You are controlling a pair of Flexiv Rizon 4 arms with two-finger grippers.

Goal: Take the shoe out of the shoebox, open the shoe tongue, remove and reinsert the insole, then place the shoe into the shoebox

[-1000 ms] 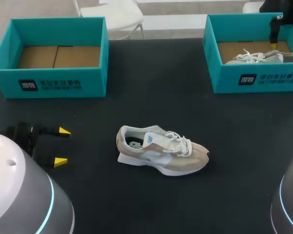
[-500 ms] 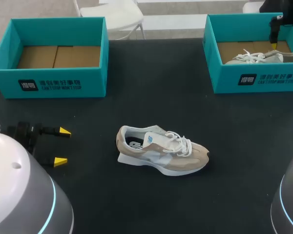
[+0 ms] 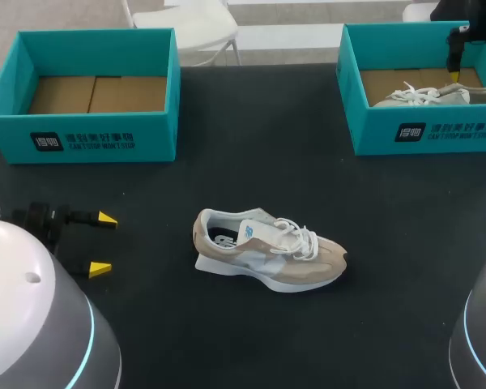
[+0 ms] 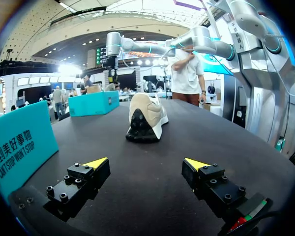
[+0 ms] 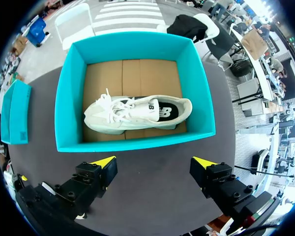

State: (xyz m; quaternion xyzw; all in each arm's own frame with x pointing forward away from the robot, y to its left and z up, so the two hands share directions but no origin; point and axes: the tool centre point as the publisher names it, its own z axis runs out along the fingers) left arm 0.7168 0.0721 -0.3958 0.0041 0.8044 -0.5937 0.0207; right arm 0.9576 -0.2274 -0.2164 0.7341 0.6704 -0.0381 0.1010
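- Left gripper (image 3: 103, 243) sits low over the table (image 3: 251, 154) on my left side, its yellow-tipped fingers spread wide with nothing between them. It is released and lined up toward the heel of the beige shoe (image 3: 267, 250), which I judge to be a ready pose for reaching in.
- Seen from the left wrist, that shoe stands straight ahead of the open fingers, heel toward them and well apart from them.
- Right gripper (image 5: 153, 162) hangs above the right shoebox (image 5: 132, 142), looking straight down into it. Its fingers are also parted and grip nothing, and it is apart from the box's near wall.
- The beige shoe, which seems to be the task's thing, stands upright on its sole near the middle of the table, outside both boxes, toe pointing to my right. Its laces are loosely gathered over the tongue and its mouth faces up, which should leave the inside open to a finger from above.
- Whether the insole has been handled yet cannot be told; something dark and blue shows inside the mouth.
- The left shoebox (image 3: 89, 134) stands at the far left of the table and holds nothing but its cardboard floor (image 3: 89, 93). It is probably where the beige shoe belongs at the end.
- The right shoebox holds a white shoe (image 5: 137, 115), lying lengthwise across the box's floor.
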